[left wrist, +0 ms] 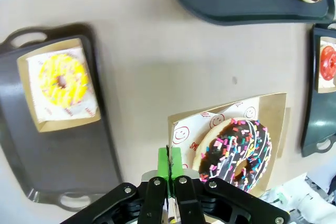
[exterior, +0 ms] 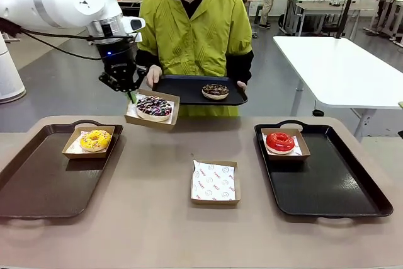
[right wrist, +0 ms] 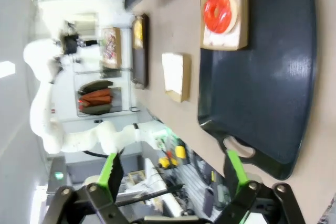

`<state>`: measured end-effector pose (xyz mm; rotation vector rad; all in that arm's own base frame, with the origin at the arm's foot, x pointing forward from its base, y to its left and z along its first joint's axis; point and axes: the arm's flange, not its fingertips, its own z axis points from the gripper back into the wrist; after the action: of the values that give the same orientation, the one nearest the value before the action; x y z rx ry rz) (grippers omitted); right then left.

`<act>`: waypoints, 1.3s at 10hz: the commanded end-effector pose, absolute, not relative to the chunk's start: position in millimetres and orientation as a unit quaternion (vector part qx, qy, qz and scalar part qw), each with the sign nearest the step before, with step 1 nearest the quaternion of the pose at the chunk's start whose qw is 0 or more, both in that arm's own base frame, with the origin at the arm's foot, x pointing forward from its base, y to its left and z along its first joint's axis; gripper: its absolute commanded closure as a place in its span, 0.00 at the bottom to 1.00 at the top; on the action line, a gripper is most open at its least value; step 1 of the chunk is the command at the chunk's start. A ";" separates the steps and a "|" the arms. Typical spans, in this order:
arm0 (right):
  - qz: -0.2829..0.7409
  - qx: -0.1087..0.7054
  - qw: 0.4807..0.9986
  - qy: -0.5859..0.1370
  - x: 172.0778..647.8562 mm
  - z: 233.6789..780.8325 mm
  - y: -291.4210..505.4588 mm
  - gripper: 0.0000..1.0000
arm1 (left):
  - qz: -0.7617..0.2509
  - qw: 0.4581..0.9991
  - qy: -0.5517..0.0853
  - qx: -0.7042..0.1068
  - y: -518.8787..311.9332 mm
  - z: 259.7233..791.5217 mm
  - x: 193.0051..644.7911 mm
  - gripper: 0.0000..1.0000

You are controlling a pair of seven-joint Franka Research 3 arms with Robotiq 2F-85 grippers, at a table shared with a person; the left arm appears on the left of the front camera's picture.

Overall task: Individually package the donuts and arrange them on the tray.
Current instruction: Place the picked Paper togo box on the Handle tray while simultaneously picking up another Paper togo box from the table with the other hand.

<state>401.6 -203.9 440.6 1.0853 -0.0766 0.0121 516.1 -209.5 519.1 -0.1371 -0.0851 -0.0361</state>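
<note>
Between the green pads of the left claw (exterior: 132,96) one rim of a shallow brown cardboard box with a smiley-printed paper liner (exterior: 148,125) is pinched. The jaws are closed tight on it, and the box appears to hang clear of the tan tabletop (exterior: 151,218). Inside that box, just beyond the fingertips, lies the chocolate ring donut with coloured sprinkles (exterior: 153,106).

Just past this claw, a person in a yellow-green jacket (exterior: 195,29) holds up a black plastic tray (exterior: 182,92). One hand (exterior: 153,75) grips the end nearest the claw and the other hand (exterior: 242,84) grips the far end. The dark chocolate ring donut (exterior: 215,91) rests on that tray.

Below the claw and to its left, the yellow-frosted sprinkled ring donut (exterior: 96,139) sits in a second cardboard box (exterior: 82,155). That box stands at the far end of a dark brown handled tray (exterior: 38,181).

Over on the other side, the right claw (right wrist: 173,174) has its jaws spread wide and holds nothing. It hovers clear of the near handle of a black handled tray (right wrist: 273,77). Well ahead of its fingertips, at the tray's far end, the glossy red ring donut (right wrist: 218,11) lies in a third cardboard box (right wrist: 244,24). Beside that tray, toward the left claw, an empty paper-lined cardboard box (right wrist: 176,74) sits on the tabletop, well apart from both claws.
</note>
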 end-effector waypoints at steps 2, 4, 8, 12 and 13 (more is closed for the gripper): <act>0.057 0.410 0.909 -0.034 390.8 481.3 -96.9 0.00 | -0.021 0.997 -0.053 -0.047 -123.9 528.1 459.2 0.99; 0.079 0.363 0.928 -0.020 393.7 483.3 -27.9 0.00 | -0.010 0.998 -0.049 -0.032 -79.9 528.8 441.9 0.99; 0.107 0.318 0.942 -0.008 391.8 457.3 37.8 0.00 | 0.030 0.998 -0.043 -0.037 -17.4 511.3 429.4 0.99; 0.118 0.332 0.936 -0.010 391.0 463.5 47.3 0.00 | 0.036 0.998 -0.034 -0.031 -22.6 513.4 430.9 0.99; 0.118 0.332 0.936 -0.010 391.0 463.5 47.3 0.00 | 0.036 0.998 -0.034 -0.031 -22.6 513.4 430.9 0.99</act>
<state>392.5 47.1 461.3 0.6862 -0.0245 0.2426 431.6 -20.7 511.1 -0.0620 -0.0659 0.0665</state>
